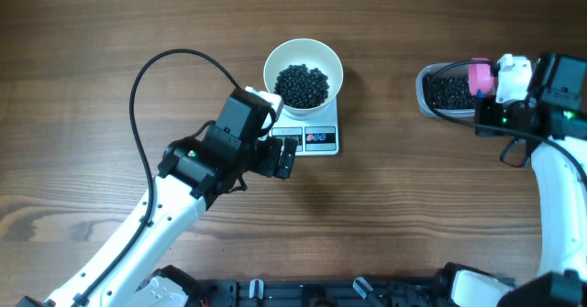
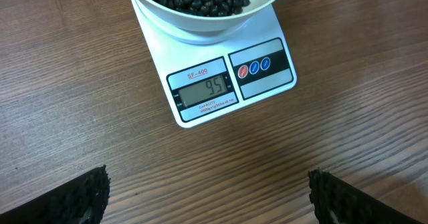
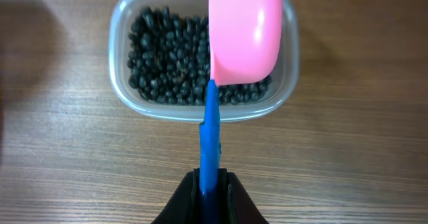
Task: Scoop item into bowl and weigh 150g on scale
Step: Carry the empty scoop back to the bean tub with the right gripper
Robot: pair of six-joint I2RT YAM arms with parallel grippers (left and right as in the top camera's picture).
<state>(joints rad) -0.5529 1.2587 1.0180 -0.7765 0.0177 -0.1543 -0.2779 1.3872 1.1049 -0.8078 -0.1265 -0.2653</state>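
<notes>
The white bowl (image 1: 303,43) stands on the white scale (image 1: 318,138) and holds a heap of black beads (image 1: 303,84). In the left wrist view the scale (image 2: 227,77) shows 95 on its display, below the bowl (image 2: 200,27). My left gripper (image 1: 290,157) (image 2: 210,197) hovers open just in front of the scale, with only bare wood between its fingertips. My right gripper (image 1: 493,94) (image 3: 212,184) is shut on the blue handle of a pink scoop (image 3: 245,33) (image 1: 479,76). The scoop sits tilted over a clear tub (image 3: 120,83) of more black beads (image 3: 167,57).
The clear tub (image 1: 426,92) stands at the right of the wooden table, well apart from the scale. A black cable (image 1: 147,69) loops from my left arm over the table's left part. The arm bases line the front edge.
</notes>
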